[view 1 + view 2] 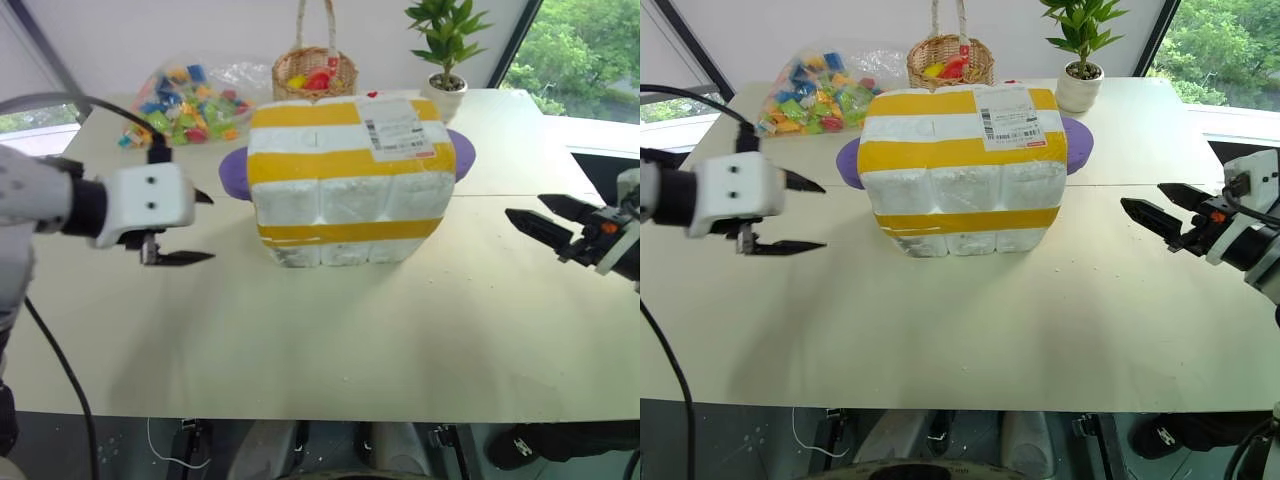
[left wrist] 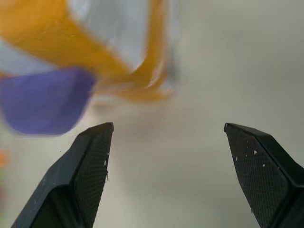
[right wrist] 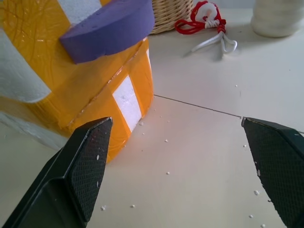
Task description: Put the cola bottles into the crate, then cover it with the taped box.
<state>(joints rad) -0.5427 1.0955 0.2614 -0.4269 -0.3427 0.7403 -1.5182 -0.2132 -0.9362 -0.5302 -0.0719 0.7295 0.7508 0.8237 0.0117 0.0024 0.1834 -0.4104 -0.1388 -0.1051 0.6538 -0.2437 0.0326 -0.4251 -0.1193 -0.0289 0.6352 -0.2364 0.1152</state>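
Head stereo pair looks forward and down from above the near table edge; taped box [image 1: 350, 180] sits upper centre in both. Left wrist view sits well above the table, with the taped box's left end at upper left. Right wrist view, close but also above the table, faces its opposite side and the wicker basket [image 3: 172, 13].

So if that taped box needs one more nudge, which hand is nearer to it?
Probably the left hand: it hangs open closer to the taped box than the right hand, which is also open but farther out.
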